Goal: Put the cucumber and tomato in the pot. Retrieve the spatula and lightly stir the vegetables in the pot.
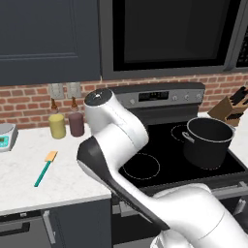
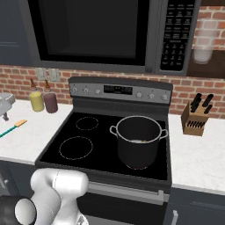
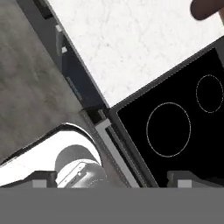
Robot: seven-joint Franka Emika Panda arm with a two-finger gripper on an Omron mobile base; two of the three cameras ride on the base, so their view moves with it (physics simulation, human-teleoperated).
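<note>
Pot (image 2: 138,145): I see it on the stove's (image 2: 66,132) front right burner, something pale inside.
Spatula (image 1: 45,168): flat on the white counter (image 1: 29,160), left of the stove.
Gripper (image 3: 109,180): I read it spread wide, holding nothing, above the stove's front edge.

The spatula (image 2: 9,128) is cut off by the left edge in the right base view. Inside the pot (image 2: 138,146) only a pale sliver shows above the rim, too small to name. In the hand view, the maroon jar (image 3: 209,8) is clipped at the top edge
</note>
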